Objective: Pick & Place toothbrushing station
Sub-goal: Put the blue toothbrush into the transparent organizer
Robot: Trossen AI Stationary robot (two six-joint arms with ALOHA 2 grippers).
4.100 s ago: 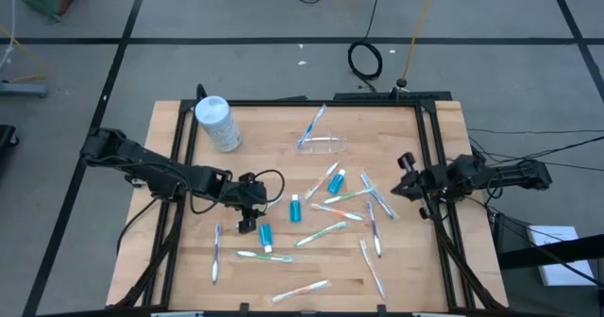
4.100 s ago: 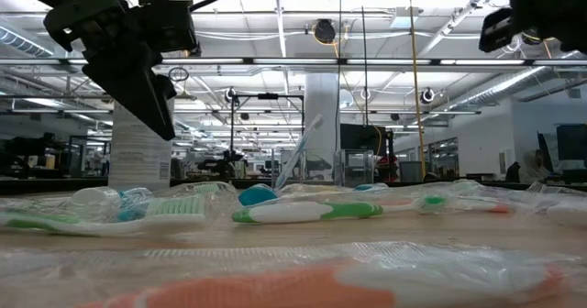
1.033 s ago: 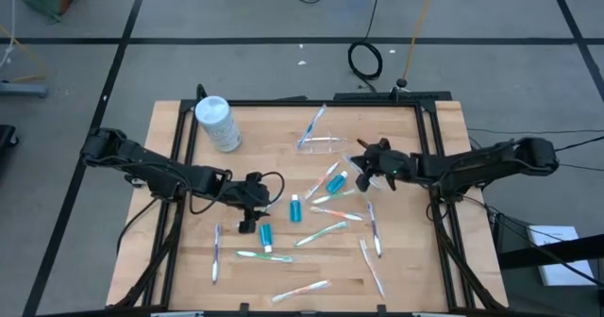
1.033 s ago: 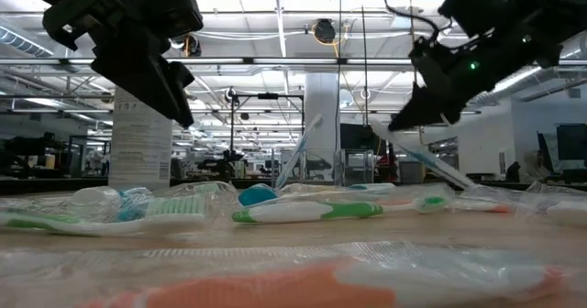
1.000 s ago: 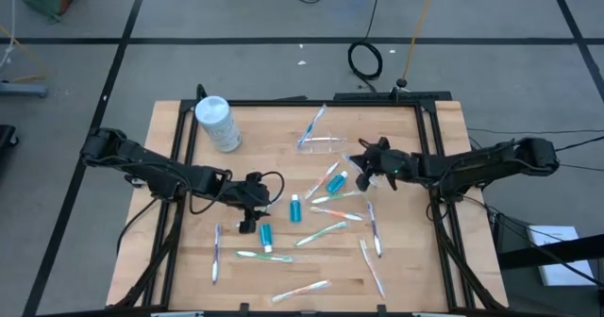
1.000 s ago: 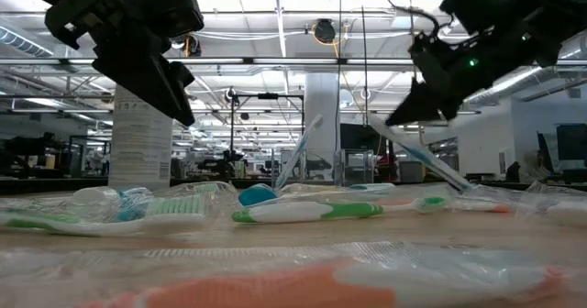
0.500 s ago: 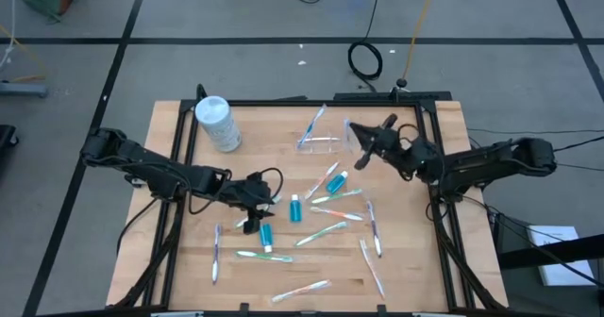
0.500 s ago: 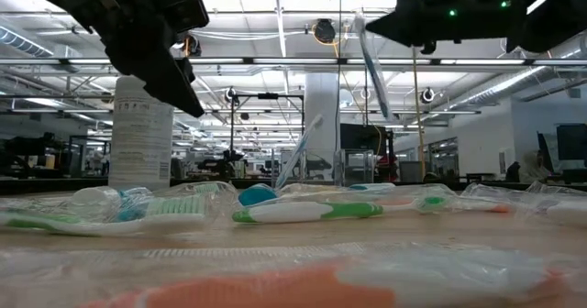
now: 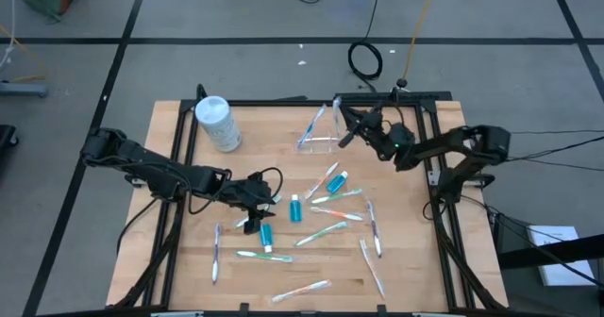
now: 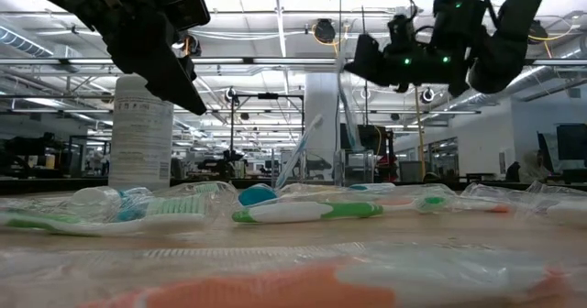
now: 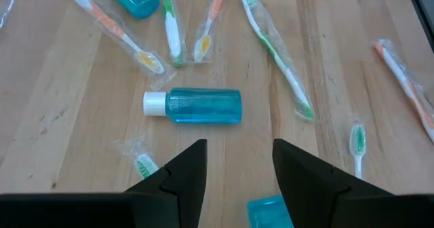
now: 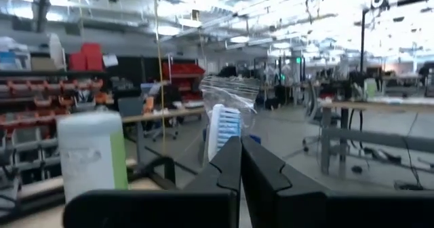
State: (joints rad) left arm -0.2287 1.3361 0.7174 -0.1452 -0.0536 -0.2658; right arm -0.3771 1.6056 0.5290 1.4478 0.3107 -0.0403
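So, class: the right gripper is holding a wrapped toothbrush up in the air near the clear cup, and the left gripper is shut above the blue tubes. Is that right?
Not quite. The left gripper is open, not shut; the left wrist view shows its fingers apart above a blue tube. The rest holds: the right gripper holds a wrapped toothbrush in the air near the clear cup.

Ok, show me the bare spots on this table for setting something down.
Bare wood lies left of the purple toothbrush below the white cylindrical container, and between that container and the clear plastic cup. The centre-right is crowded with wrapped toothbrushes and blue tubes.
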